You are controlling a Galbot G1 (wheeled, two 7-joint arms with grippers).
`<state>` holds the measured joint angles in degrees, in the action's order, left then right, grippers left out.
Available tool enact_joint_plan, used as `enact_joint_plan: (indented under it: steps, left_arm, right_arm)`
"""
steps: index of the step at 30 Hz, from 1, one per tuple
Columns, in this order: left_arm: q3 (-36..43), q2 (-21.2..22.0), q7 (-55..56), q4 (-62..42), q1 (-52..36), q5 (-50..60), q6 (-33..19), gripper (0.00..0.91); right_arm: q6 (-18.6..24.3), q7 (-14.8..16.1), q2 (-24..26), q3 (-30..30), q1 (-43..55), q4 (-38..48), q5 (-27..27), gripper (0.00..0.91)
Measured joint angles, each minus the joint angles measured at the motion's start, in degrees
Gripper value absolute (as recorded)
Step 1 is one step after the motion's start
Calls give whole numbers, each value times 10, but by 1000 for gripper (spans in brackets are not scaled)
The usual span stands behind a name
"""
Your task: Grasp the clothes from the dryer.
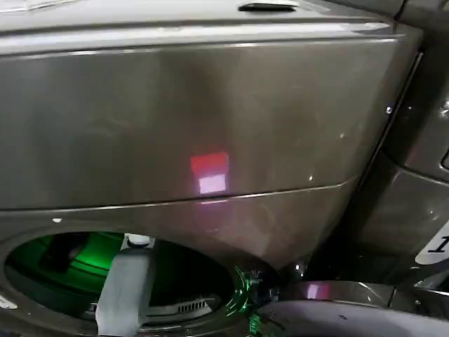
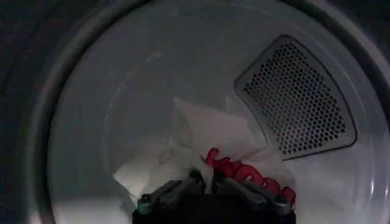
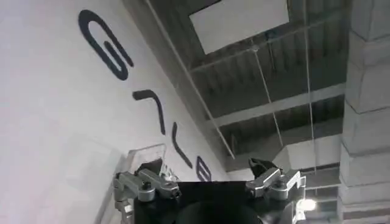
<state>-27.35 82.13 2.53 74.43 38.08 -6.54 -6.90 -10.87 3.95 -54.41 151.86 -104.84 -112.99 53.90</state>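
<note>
The left gripper reaches inside the dryer, jaws closed on the clothes, which lie on the drum floor below the perforated vent. The right gripper, jaws wide, points at a ceiling beside a lettered wall.

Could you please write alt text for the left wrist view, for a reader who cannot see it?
The left tool is shut on the clothes, a crumpled white bundle with red lettering, inside the pale drum of the dryer. A perforated vent panel sits on the drum's back wall beside the bundle.
</note>
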Motion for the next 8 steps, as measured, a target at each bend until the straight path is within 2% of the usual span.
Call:
enact_joint_plan:
  steps: [8]
  left_arm:
    - [1, 1, -2, -1, -6, 4, 5, 0]
  right_arm:
    - [-3, 6, -4, 0, 3, 4, -9, 907]
